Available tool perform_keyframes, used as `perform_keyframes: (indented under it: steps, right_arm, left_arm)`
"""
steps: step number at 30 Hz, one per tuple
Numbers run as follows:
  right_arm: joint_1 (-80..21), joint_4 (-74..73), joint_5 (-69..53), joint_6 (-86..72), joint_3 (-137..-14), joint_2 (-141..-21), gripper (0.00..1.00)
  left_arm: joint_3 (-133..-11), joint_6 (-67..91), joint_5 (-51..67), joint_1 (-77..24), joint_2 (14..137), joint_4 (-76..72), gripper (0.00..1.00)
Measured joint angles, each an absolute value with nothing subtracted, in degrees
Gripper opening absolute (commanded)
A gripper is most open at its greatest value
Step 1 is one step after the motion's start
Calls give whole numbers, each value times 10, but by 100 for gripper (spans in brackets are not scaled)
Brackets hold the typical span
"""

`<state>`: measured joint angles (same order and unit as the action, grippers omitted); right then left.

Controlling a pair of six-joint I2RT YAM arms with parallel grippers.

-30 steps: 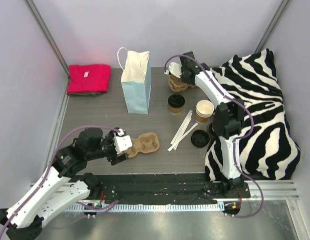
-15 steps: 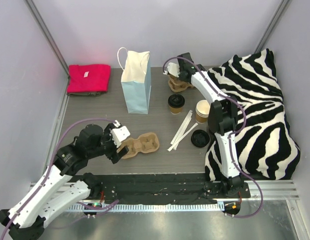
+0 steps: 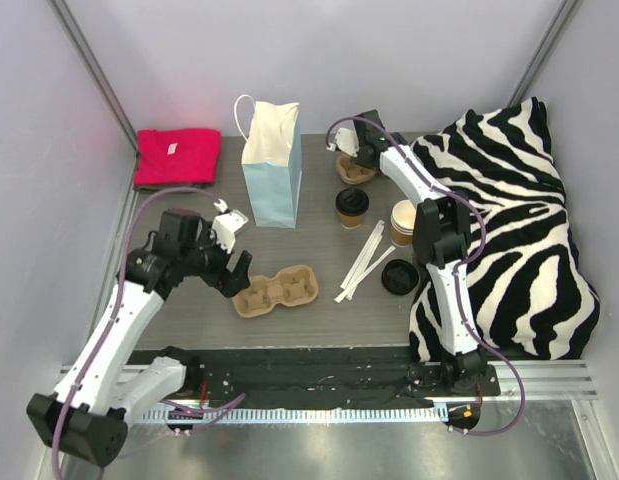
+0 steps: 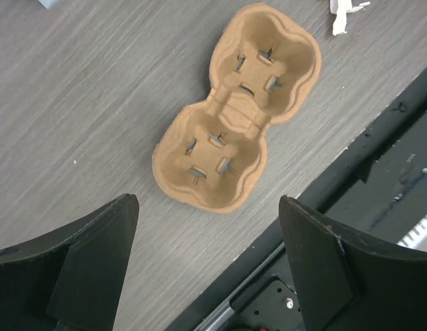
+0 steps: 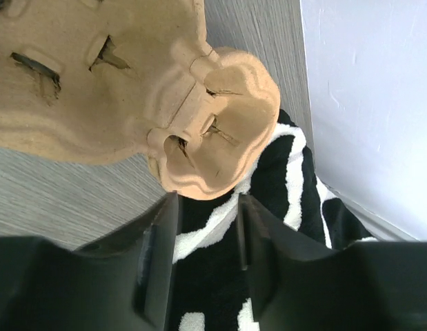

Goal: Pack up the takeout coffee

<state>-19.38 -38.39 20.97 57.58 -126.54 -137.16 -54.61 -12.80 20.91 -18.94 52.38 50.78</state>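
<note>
The left gripper (image 4: 207, 207) had drawn back from the two-cup pulp carrier (image 4: 237, 110), jaws wide and empty above it, apparently leaving it ready for loading. The right gripper (image 5: 206, 200), narrowly parted, faced a second carrier (image 5: 96, 83), with the lidded takeout coffee (image 3: 351, 205) nearby, unpacked.

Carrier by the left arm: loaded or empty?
Empty. Both wells of the pulp cup carrier show bare bottoms in the left wrist view; the lidded coffee cup stands apart from it.
</note>
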Motion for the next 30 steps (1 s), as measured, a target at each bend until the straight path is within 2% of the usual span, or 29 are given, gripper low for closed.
perform_keyframes:
  steps: [5, 6, 7, 12, 17, 23, 27, 30]
  right_arm:
    - [-194, -391, 205, 561, -1264, -1365, 70]
    - [-194, -393, 202, 556, -1264, -1360, 75]
    - [-194, -400, 197, 549, -1264, -1353, 85]
    - [-194, -434, 171, 508, -1264, -1287, 97]
    - [-194, -476, 135, 460, -1285, -1205, 100]
    - [-194, -545, 74, 396, -1385, -1148, 100]
    - [-194, -578, 40, 360, -1381, -1090, 100]
    - [-194, -594, 26, 341, -1365, -1056, 100]
  left_arm:
    - [-600, -167, 290, -112, 630, 558, 85]
    - [-610, -175, 302, -101, 655, 570, 85]
    - [-620, -186, 314, -93, 678, 583, 85]
    - [-636, -232, 342, -80, 782, 620, 83]
    - [-635, -255, 340, -79, 843, 622, 76]
    - [-630, -289, 312, -79, 892, 585, 70]
    - [-630, -306, 301, -79, 928, 565, 65]
    - [-630, -317, 296, -79, 956, 554, 57]
